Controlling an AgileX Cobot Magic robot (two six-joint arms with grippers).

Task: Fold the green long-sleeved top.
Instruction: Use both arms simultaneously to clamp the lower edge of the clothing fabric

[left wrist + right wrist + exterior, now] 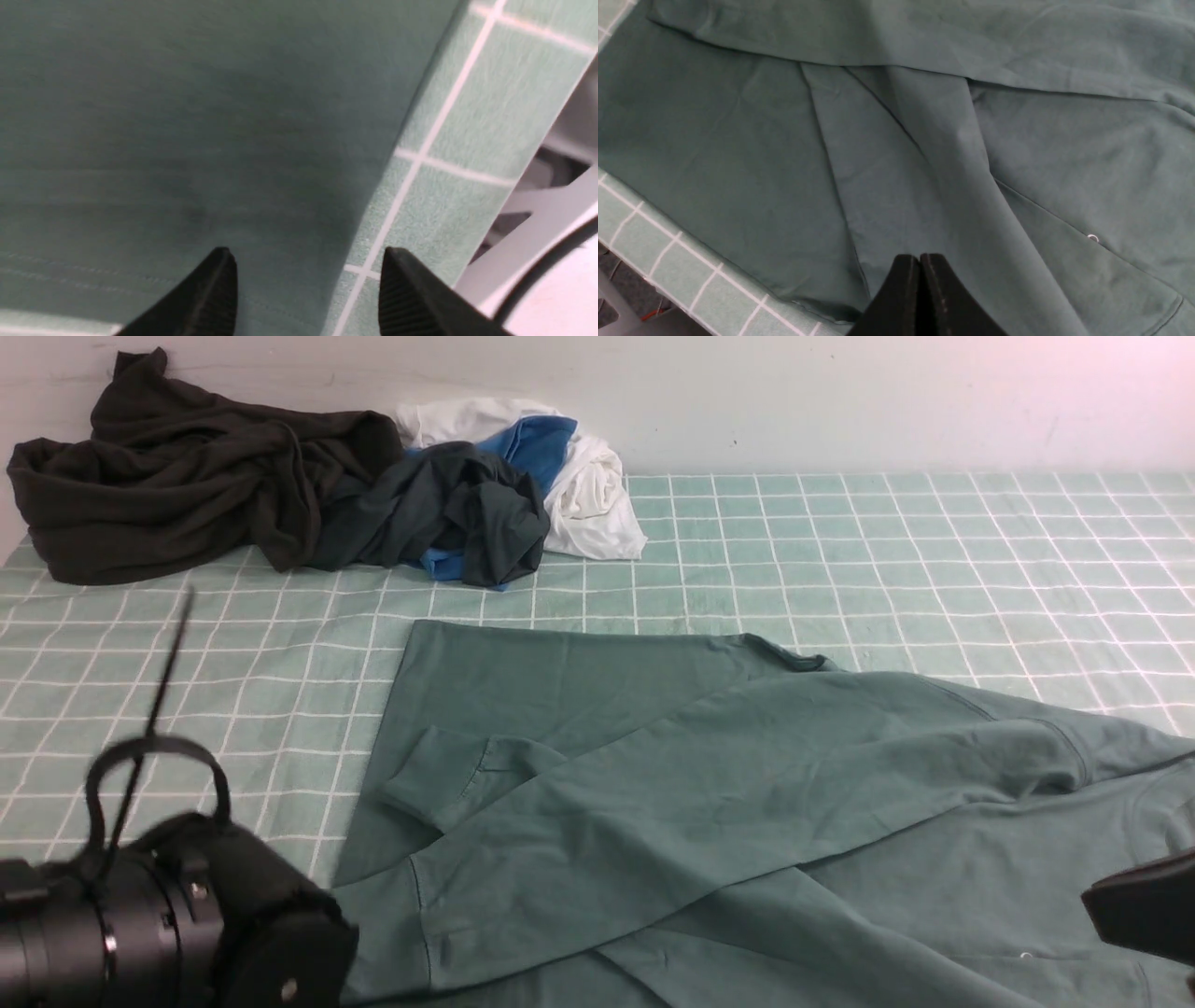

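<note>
The left gripper [307, 257] has its jaws spread and empty over the edge of the green long-sleeved top [709, 775]. The right gripper [920, 263] has its jaws pressed together, holding nothing, above the top's folds. The top lies spread on the checked tablecloth [934, 551], one sleeve across its body.

The left fingers [205, 303] gape apart; the right fingers [906, 291] press together
</note>
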